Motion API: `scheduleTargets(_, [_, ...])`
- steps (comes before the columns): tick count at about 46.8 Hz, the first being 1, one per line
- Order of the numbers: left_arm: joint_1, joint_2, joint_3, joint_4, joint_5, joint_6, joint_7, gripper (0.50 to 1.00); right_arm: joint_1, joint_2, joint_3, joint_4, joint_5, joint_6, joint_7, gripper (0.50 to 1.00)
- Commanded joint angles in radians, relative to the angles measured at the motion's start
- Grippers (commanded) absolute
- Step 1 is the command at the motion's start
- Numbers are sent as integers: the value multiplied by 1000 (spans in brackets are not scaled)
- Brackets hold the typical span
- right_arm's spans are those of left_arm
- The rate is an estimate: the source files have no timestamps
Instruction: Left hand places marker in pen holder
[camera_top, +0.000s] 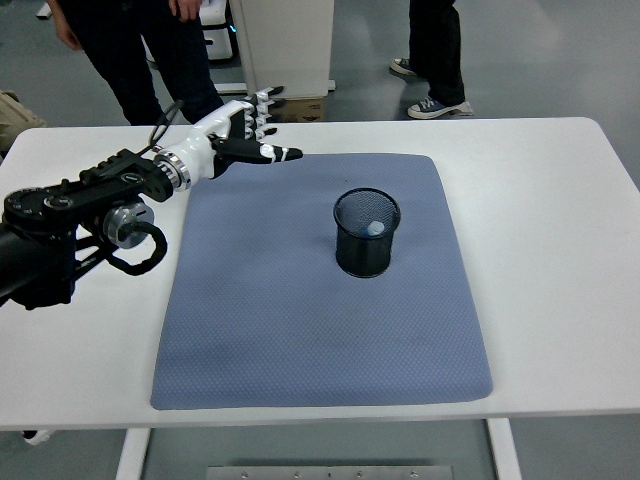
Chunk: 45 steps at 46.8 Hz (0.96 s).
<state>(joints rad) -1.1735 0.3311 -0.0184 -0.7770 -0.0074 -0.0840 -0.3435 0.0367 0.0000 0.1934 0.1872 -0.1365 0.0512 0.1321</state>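
You have bare blue mat (300, 320) all around the pen holder (367, 233), marker (374, 228) inside, your left hand (245, 135) released, fingers extended, grasping nothing, far-left of it.

On the counter (560, 200): a mat (300, 320). Right of the mat's centre: pen holder (366, 233), marker (374, 228) inside. Over the mat's far left corner: left hand (250, 135).

This looks like a robot lab: a white table (560, 250), grey floor (560, 60), people (140, 50) standing by (only legs and hands show).
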Motion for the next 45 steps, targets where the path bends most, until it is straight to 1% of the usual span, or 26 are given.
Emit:
scheduleTargets(1, [26,28,-50,2,-6,-2,1,1000,0,0,0,0,0,-1,0,1000])
scheduleTargets(6, [51,55,-87,4,-8,0,1,1000,0,0,0,0,0,-1,0,1000])
scheduleTargets(14, [103,66,-116,27,-11,-3,0,1000,0,0,0,0,0,1,0,1000])
scheduleTargets(19, [149,100,-166,28,-11,-8,0,1000,0,0,0,0,0,1,0,1000])
scheduleTargets(25, [189,100,-224,27,-9,-8,0,1000,0,0,0,0,0,-1,0,1000])
scheduleTargets(34, [212,108,-247,28,-5,-8,0,1000,0,0,0,0,0,1,0,1000])
scheduleTargets(38, [219,124,-250,28,-2,-8,0,1000,0,0,0,0,0,1,0,1000])
scheduleTargets(45, [224,123,-252,28,-2,-7,0,1000,-3,0,-2,6,-2,1,0,1000])
